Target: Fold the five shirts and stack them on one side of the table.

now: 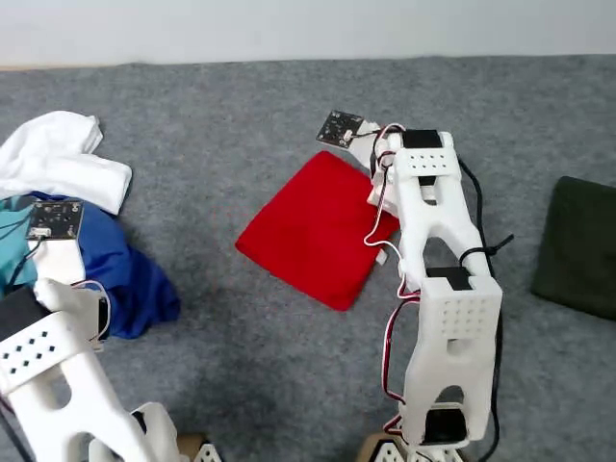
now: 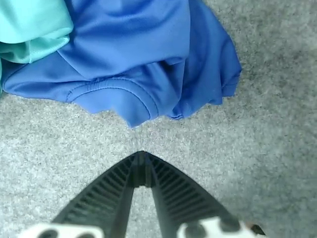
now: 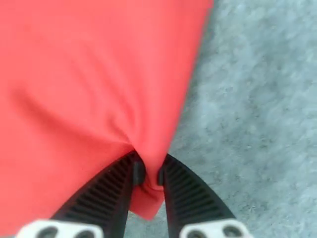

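Pinching an edge of the folded red shirt (image 1: 313, 231) in the middle of the table (image 1: 241, 106) with the right gripper (image 3: 147, 181). Clenching the left gripper (image 2: 142, 163) on nothing just beside the blue shirt (image 2: 148, 59). Probably under halfway: one dark shirt (image 1: 577, 245) folded at the right edge, red nearly done; blue, teal shirt (image 2: 29, 25) and white shirt (image 1: 58, 159) heaped left, unfolded, none stacked

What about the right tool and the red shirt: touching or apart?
Touching. The right wrist view shows the right tool shut on a pinched fold of the red shirt.
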Available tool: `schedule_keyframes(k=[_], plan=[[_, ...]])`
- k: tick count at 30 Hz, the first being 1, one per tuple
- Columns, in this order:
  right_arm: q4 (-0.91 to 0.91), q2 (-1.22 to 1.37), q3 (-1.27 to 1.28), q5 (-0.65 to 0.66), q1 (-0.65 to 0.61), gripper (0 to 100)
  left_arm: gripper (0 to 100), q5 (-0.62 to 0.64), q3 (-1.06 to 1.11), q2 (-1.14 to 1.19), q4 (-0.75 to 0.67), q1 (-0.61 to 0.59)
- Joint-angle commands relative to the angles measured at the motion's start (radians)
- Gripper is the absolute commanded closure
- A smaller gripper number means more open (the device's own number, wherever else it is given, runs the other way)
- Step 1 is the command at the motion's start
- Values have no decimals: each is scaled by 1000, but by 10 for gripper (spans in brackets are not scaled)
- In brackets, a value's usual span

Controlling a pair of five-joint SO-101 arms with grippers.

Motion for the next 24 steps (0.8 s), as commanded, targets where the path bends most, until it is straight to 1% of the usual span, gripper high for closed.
schedule_keyframes(k=[1,4,7,10,12,15,20,23,24], plan=[[-27,-18,-48,-87,1,987,996,5,-56,-23,3,3],[-15,-18,-72,-133,-1,976,996,5,-50,-21,3,5],[15,-18,-117,-181,-5,909,996,3,-50,-21,2,8],[65,-18,-187,-284,-5,823,996,-3,-50,-21,-11,8],[119,-18,-258,-365,-7,799,996,-41,-50,-21,-11,8],[236,-18,-381,-485,-19,799,996,-77,-50,-21,-11,6],[455,-16,-554,-746,-39,800,996,-78,-50,-21,-11,5],[602,-18,-623,-824,-44,801,996,-78,-50,-21,-11,5],[605,-19,-631,-838,-42,806,996,-78,-50,-21,-11,5]])
